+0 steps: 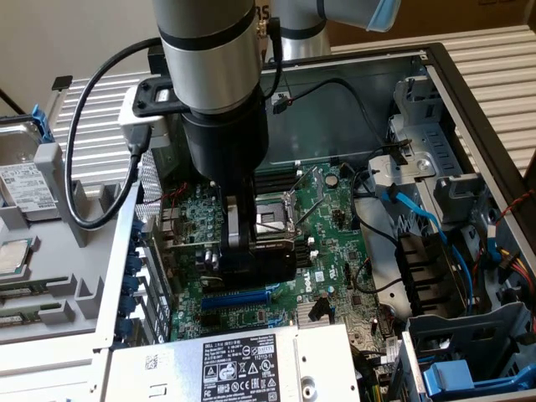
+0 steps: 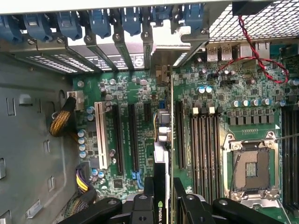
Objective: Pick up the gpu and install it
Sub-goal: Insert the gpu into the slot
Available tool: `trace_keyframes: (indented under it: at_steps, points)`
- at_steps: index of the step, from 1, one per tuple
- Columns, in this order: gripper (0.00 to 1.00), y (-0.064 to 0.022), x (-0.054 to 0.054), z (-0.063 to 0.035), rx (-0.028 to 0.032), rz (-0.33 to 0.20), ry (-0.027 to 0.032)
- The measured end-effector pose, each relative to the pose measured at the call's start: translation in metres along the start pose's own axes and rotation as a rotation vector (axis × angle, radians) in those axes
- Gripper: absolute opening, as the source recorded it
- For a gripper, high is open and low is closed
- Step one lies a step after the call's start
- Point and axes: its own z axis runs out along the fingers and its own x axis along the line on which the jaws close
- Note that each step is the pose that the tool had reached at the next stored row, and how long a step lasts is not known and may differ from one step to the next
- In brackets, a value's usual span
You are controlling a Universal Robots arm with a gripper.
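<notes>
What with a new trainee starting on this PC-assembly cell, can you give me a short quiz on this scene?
1. True or false: the gripper is shut on the gpu, which it holds edge-on over the motherboard.
2. The CPU socket is: A) under a fan cooler; B) bare, with nothing mounted on it; C) hidden by red wires.
3. Fill in: the expansion slot nearest the yellow-sleeved cables is coloured ____.
Key: 1 true; 2 B; 3 white.
</notes>
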Motion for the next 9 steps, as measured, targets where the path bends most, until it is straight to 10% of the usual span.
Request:
trace_keyframes:
  at_steps: [9]
  points:
    - [0.26,0.0045,0.0004,0.0035,0.0,0.0,0.0001]
